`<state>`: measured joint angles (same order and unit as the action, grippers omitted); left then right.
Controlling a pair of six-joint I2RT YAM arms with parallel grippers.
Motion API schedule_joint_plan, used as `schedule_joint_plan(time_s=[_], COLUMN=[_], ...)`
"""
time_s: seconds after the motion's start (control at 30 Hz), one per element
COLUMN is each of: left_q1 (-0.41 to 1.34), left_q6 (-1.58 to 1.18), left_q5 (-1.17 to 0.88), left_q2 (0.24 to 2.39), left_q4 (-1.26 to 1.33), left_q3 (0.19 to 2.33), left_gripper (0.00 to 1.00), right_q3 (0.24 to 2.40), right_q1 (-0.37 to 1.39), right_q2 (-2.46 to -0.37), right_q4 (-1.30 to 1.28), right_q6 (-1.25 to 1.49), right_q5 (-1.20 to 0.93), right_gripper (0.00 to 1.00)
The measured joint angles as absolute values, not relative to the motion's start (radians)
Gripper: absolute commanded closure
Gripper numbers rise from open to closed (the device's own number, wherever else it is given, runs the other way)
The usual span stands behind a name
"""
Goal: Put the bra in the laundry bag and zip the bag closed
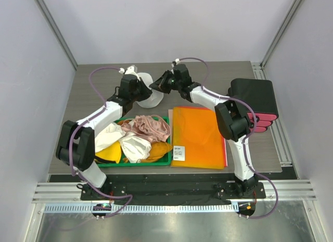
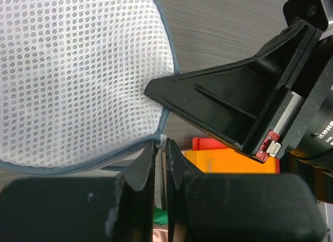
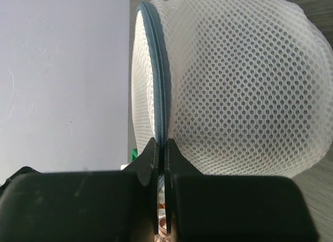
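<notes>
Could not make out the bra inside the laundry bag (image 1: 149, 96), pinched at its zipper rim by clenched left fingers (image 2: 136, 174) and right fingers (image 3: 149, 157), beyond a green tray (image 1: 140, 164) on the bench (image 1: 218, 75).

No text can be read in full. A white label (image 1: 178, 153) lies on the near left corner of the orange folder (image 1: 200, 138), just right of the green tray (image 1: 138, 164). It carries a few lines of dark print, too small to make out from the top view. In the left wrist view, white lettering runs along a black round housing (image 2: 323, 131) at the right edge. The frame cuts it off, so only fragments of capital letters show, not a whole word.
</notes>
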<state>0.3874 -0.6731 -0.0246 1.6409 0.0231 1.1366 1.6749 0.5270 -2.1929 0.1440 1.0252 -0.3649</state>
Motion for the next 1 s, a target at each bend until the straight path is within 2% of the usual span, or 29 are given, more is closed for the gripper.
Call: schedule_joint_plan(time_s=[0.2,0.53,0.8,0.83,0.93,1.0], left_q1=[0.387,0.379,0.373,0.373,0.373,0.373], left_q6=[-0.673,-0.673,-0.669,-0.669,-0.665,-0.66], left_q5=[0.038,0.087,0.081,0.072,0.03,-0.01], left_q2=[1.617,1.525,1.503,1.503,1.506,1.526], left_q4=[0.049,-0.046,-0.053,-0.052,-0.036,-0.025], left_q3=[1.1,1.032,1.029,1.029,1.03,1.045], left_gripper=[1.0,1.0,1.0,0.97,0.8,0.73], right_q3=[1.777,1.989,2.008,1.995,1.901,1.837], right_q1=[0.522,0.404,0.405,0.41,0.418,0.422], right_q2=[-2.249,-2.373,-2.38,-2.376,-2.337,-2.313], right_q4=[0.091,0.058,0.022,0.027,0.035,0.064], right_q6=[0.966,0.816,0.798,0.801,0.846,0.89], right_q5=[-0.392,-0.254,-0.234,-0.234,-0.244,-0.257], right_gripper=[0.99,0.99,0.99,0.99,0.99,0.99])
